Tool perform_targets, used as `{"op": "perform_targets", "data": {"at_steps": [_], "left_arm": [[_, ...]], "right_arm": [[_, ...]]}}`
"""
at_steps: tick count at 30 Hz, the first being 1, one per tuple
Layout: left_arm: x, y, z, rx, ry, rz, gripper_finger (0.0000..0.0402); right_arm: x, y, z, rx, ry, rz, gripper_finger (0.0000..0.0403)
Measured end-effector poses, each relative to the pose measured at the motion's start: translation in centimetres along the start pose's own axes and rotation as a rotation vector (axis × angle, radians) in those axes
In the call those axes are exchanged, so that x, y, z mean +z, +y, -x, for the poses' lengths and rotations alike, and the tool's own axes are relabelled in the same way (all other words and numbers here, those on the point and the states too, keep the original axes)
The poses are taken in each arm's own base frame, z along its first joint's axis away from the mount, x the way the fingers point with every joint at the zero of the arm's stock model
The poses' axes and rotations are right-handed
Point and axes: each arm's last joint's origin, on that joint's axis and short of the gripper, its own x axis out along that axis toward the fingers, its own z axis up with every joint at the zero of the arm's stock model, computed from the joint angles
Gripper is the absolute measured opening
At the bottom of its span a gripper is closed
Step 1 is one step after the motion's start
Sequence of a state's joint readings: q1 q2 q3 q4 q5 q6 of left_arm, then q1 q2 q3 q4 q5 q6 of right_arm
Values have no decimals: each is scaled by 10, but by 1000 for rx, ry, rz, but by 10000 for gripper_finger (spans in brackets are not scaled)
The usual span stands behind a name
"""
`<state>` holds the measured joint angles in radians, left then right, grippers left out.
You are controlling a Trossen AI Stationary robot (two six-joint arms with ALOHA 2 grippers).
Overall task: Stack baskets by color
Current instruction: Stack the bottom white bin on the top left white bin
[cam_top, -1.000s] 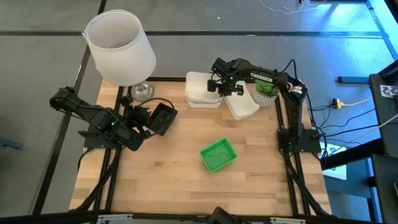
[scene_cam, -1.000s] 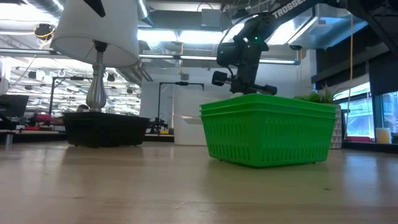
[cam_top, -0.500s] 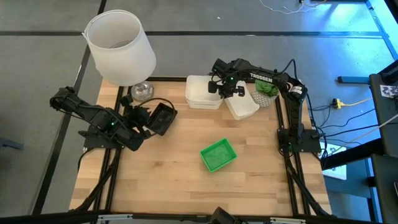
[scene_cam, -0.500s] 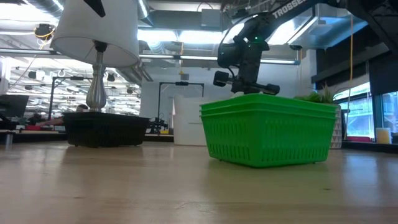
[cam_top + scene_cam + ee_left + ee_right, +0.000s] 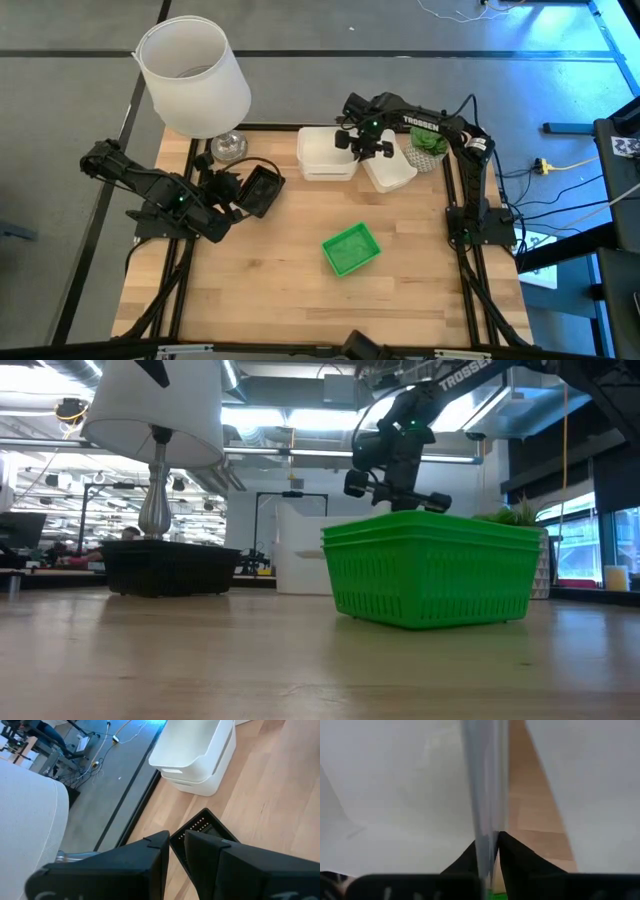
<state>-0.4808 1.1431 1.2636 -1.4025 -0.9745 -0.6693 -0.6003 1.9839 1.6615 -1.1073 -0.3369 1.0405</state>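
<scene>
Two white baskets [image 5: 327, 153] are nested at the far middle of the table, and a third white basket [image 5: 388, 170] lies beside them to the right. My right gripper [image 5: 358, 145] points down over the stack's right rim, shut on the upper basket's wall. A green basket [image 5: 351, 248] sits upright on the wood nearer the front; in the low view it shows as two nested green baskets [image 5: 430, 565]. At the left, my left gripper [image 5: 243, 192] is empty, high above a black mesh basket [image 5: 263, 188]. My left gripper holds nothing between its two fingers, coming slanting down from the table's left. The black basket lies toward the right beyond the fingertips. Its bottom [image 5: 170, 585] rests on the table. My right gripper has the upper white basket's thin right wall [image 5: 485, 795] between its two fingers, one finger inside the basket and one outside. The fingers come from above, pointing steeply down. The basket sits nested in the white one under it.
A large white lampshade [image 5: 195, 75] on a shiny base [image 5: 228, 147] stands at the far left corner. A small green plant [image 5: 428, 143] sits at the far right, behind the right arm. Bare wood lies along the near half around the green basket.
The upper white basket, which stood raised and shifted toward the far edge over the lower one, has moved toward the near edge. My right gripper has tipped a little while staying in place.
</scene>
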Motion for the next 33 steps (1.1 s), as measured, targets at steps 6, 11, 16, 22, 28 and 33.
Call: {"op": "perform_targets", "data": {"at_steps": [6, 11, 16, 22, 28, 33], "left_arm": [[0, 0, 0, -1, 0, 2, 54], [0, 0, 0, 0, 0, 4, 54], [0, 0, 0, 0, 0, 6, 54], [0, 0, 0, 0, 0, 9, 54], [0, 0, 0, -1, 0, 9, 54], [0, 0, 0, 0, 0, 9, 54]], "right_arm": [[-2, 1, -2, -48, -73, 63, 40], [-3, 2, -2, -45, -67, 75, 29], [-3, 2, -2, -43, -68, 94, 9], [-2, 3, -2, -30, -74, 68, 37], [-2, 3, -2, -29, -75, 70, 80], [-2, 4, -1, 4, -27, 39, 84]]}}
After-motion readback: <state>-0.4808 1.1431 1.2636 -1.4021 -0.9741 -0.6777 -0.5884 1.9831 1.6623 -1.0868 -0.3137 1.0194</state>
